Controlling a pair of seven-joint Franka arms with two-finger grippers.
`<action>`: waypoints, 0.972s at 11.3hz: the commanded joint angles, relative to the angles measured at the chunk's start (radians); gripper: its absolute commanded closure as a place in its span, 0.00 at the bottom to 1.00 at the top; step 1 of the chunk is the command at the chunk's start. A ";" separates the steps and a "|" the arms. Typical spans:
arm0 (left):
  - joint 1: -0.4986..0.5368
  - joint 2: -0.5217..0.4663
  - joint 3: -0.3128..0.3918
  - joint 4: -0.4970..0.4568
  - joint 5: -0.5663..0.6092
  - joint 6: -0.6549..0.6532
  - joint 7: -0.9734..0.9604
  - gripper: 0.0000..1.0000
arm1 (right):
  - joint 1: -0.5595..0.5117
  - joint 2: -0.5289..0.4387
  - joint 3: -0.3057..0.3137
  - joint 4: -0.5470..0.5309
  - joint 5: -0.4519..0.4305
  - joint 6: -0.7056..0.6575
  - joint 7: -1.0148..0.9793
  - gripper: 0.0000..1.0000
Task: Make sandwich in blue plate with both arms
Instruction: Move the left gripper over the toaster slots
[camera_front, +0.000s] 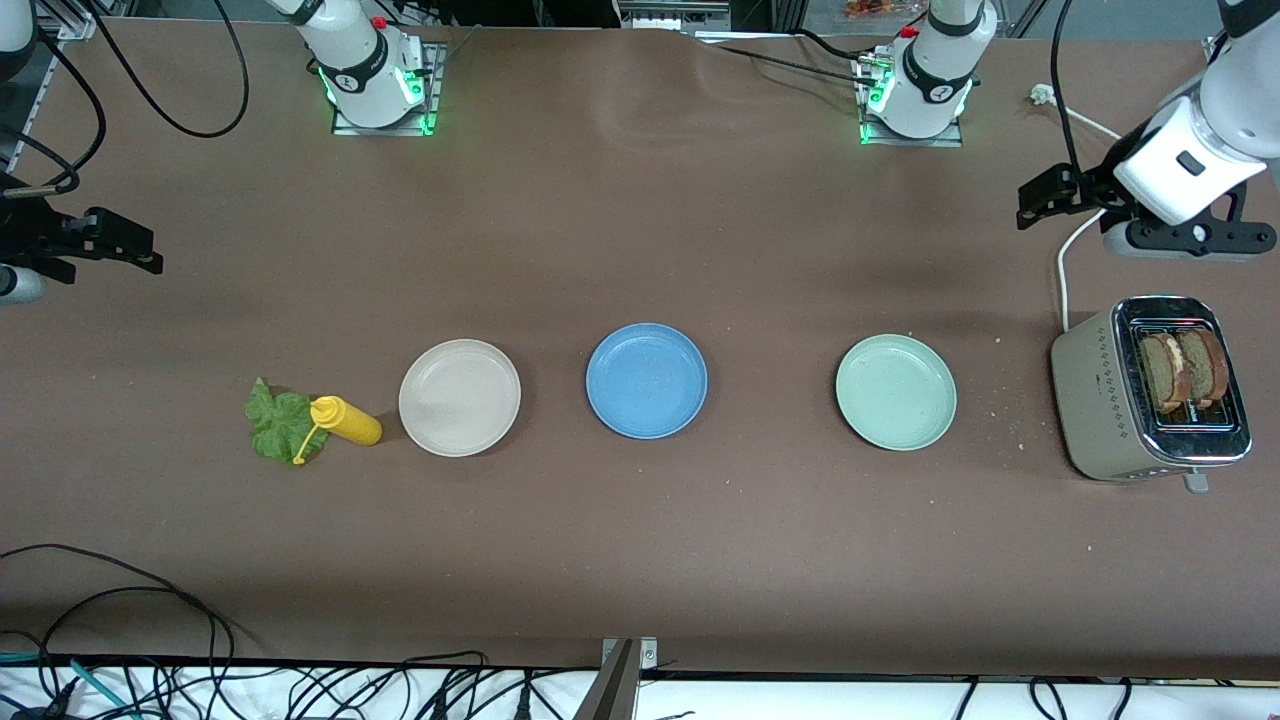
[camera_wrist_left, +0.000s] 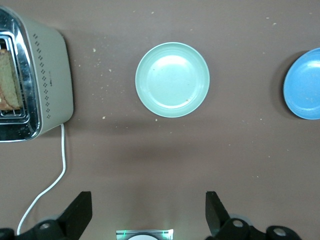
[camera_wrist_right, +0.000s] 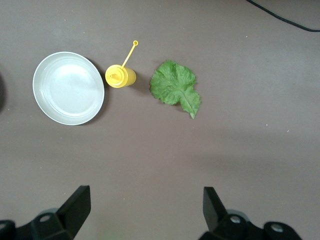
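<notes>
brown matte table (camera_front: 640, 560), even overhead light; black cables (camera_front: 120, 620) along near edge.

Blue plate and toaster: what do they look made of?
Blue plate: looks like matte plastic or a wheat-straw composite; even colour, faint speckling, soft dull sheen, no glaze glare. Could be matte ceramic.
Toaster: beige matte body, probably painted metal or plastic, with a small diamond pattern on its side; the top frame around the slots is mirror-bright, likely chromed or polished steel.

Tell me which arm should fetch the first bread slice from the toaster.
Left. The left gripper hangs open at its own end of the table, close to the toaster holding both bread slices. The right gripper is open near the lettuce leaf, with the blue plate between.
</notes>
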 joint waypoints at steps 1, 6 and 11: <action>0.062 0.099 0.007 0.070 0.028 -0.005 0.016 0.00 | -0.005 0.003 -0.001 0.018 0.016 -0.006 -0.001 0.00; 0.177 0.311 0.006 0.190 0.120 0.021 0.184 0.00 | -0.007 0.003 -0.003 0.018 0.016 -0.006 -0.001 0.00; 0.269 0.434 0.006 0.180 0.235 0.234 0.241 0.00 | -0.007 0.003 -0.003 0.019 0.026 -0.006 -0.003 0.00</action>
